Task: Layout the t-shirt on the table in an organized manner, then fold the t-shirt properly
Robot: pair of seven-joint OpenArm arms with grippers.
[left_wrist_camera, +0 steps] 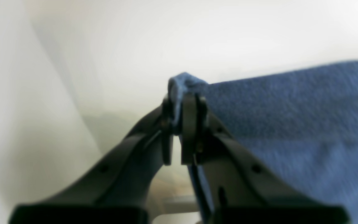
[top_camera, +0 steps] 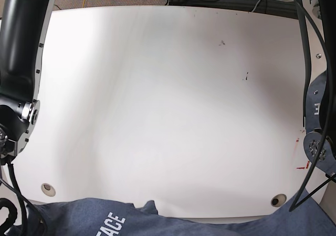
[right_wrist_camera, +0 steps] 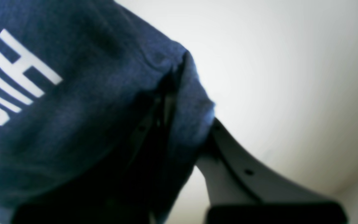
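White glossy table [top_camera: 168, 105] with two round grommet holes [top_camera: 48, 189] fills your base view. Your blue knit t-shirt [top_camera: 173, 221], white block letters "FACE", hangs bunched at its near edge. Left gripper [left_wrist_camera: 176, 105] and right gripper [right_wrist_camera: 166, 102] are clamped tight on its cloth.

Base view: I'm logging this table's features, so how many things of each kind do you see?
Blue t-shirt: 1
White table: 1
Round grommet holes: 2
Dark specks: 2
Total: 6
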